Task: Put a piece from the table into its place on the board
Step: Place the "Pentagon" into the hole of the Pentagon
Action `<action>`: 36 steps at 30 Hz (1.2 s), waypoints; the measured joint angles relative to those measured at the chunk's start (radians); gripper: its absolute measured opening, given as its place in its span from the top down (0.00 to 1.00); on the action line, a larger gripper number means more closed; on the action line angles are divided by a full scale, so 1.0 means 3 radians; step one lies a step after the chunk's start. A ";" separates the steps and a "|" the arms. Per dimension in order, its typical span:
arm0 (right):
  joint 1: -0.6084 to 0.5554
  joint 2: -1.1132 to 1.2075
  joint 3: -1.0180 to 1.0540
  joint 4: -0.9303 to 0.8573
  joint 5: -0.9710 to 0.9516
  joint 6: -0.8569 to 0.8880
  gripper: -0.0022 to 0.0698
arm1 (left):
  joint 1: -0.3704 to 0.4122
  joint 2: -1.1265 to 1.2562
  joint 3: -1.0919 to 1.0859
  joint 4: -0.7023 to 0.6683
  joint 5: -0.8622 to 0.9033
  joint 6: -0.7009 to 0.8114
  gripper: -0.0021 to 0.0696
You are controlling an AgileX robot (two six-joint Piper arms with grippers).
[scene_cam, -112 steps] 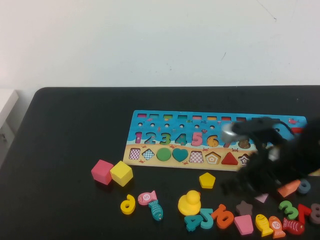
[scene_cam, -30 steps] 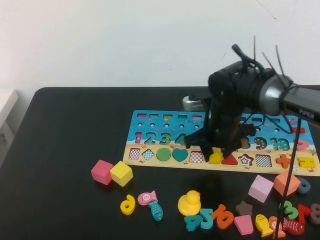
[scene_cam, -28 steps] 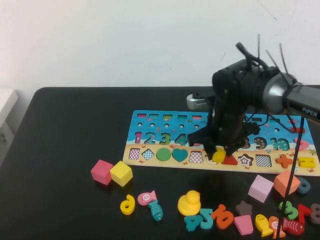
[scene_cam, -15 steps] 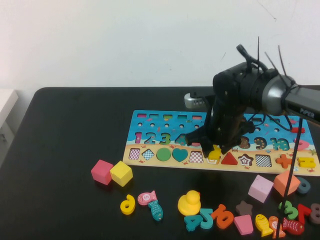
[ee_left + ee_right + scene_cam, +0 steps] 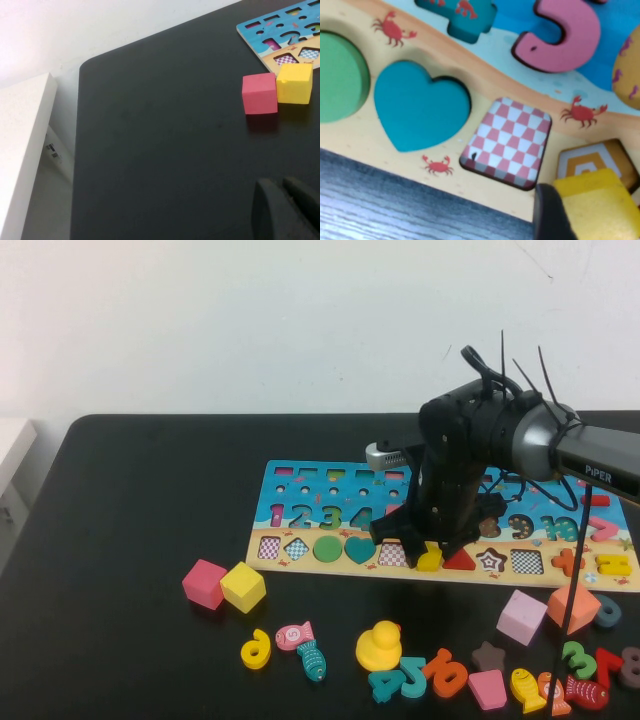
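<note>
Nearest the robot, the black worktop carries a scatter of loose items: one yellow duck, two fish on the left, several foam numbers, a dark star and a pink trapezoid. Four cubes lie there: a pink cube touching a yellow cube, plus a lilac cube and an orange cube further right. Beyond them lies the one board. The right tool stands over its shape row, closed on the single yellow piece, which sits tilted over the pentagon slot, beside the checkered slot. The left tool hangs high over bare worktop near the two left cubes; it is closed.
</note>
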 joint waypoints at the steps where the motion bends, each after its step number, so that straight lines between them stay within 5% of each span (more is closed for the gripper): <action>1: 0.0000 0.0000 0.0000 0.0000 0.0000 0.0000 0.46 | 0.0000 0.0000 0.0000 0.0000 0.0000 0.0000 0.97; 36: 0.0000 0.0031 0.0000 -0.0145 -0.0153 0.0084 0.46 | 0.0000 0.0000 0.0000 -0.0005 0.0000 0.0000 0.97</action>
